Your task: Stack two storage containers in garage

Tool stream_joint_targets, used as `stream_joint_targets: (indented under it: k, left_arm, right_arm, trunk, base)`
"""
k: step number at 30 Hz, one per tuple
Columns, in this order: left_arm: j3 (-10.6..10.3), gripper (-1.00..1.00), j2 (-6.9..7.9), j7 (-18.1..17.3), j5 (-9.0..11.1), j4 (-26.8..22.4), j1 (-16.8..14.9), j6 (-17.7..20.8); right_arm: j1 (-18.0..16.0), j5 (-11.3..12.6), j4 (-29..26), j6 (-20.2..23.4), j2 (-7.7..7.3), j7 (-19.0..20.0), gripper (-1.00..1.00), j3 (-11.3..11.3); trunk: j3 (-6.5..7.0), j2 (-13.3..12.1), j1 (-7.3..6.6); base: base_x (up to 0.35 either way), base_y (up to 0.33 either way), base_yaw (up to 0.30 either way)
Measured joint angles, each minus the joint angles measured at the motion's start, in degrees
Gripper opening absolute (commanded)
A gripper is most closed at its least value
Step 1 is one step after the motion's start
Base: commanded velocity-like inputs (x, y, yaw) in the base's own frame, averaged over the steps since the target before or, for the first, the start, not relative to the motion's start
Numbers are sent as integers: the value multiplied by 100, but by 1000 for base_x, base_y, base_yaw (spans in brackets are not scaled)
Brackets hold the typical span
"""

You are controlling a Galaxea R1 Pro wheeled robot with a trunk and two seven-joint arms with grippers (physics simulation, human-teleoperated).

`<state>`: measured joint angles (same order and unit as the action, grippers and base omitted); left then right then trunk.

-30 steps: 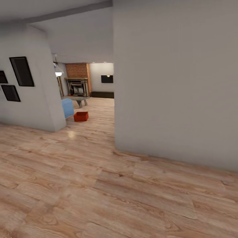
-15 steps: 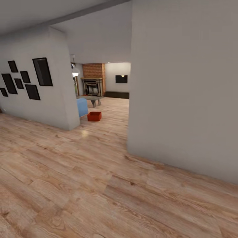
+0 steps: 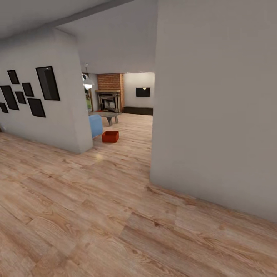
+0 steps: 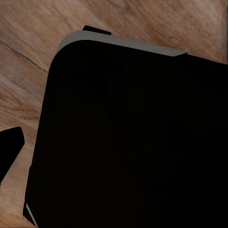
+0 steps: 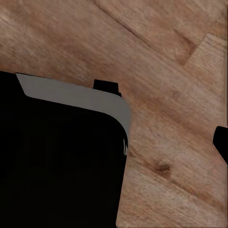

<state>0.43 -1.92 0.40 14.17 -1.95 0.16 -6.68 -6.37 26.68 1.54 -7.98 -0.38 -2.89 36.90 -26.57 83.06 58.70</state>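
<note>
light wood planks [image 3: 96, 215] cover the floor across the whole near part of the head view, and the same grain is seen in both wrist views beneath a large black body with a grey rounded edge [image 4: 137, 142], [image 5: 57, 161], which looks like part of the robot itself. a small dark shape [image 4: 10, 145] is seen at the edge of the left wrist view and another [image 5: 220, 142] at the edge of the right wrist view; these may be finger parts, but whether the left gripper or the right gripper is open or closed cannot be told from them.

a pale wall [image 3: 219, 107] rises at the right of the head view, and a second pale wall [image 3: 65, 96] at the left carries a cluster of black picture frames [image 3: 29, 92]. between the two walls an opening onto the living room [image 3: 127, 115] is seen. one orange-red storage container [image 3: 110, 136] is set on the plank floor there, far from the camera, just beside the end of a blue sofa [image 3: 95, 125]. only this one container can be made out. behind it a low grey table [image 3: 109, 115] is placed, and further back a red-brick fireplace [image 3: 110, 94] with a dark firebox. a dark wall-mounted screen [image 3: 143, 92] is seen on the far wall to the right of the brick, and a white pendant lamp [image 3: 88, 81] is hung near the left wall's corner.
</note>
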Motion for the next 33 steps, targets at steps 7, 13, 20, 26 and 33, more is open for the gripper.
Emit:
stream_joint_targets:
  k: [7, 13, 20, 26, 33]
  left_arm:
    - [0, 100, 0, 0, 5, 0, 0, 5]
    - [0, 100, 0, 0, 7, 0, 0, 9]
    - [0, 100, 0, 0, 7, 0, 0, 9]
    - [0, 100, 0, 0, 7, 0, 0, 2]
    - [0, 100, 0, 0, 1, 0, 0, 0]
  right_arm:
    - [0, -22, -1, 0, -15, 2, 100, 49]
    - [0, -38, -2, 0, -40, 6, 100, 61]
    - [0, -42, -2, 9, -36, 2, 100, 67]
    - [0, -40, -2, 4, -22, 0, 100, 59]
    - [0, -14, 3, -4, 7, 0, 100, 20]
  trunk:
    - [0, 0, 0]
    - [0, 0, 0]
    - [0, 0, 0]
    - [0, 0, 0]
    - [0, 0, 0]
  base:
    - [322, 0, 0]
    - [322, 0, 0]
    - [322, 0, 0]
    - [322, 0, 0]
    - [322, 0, 9]
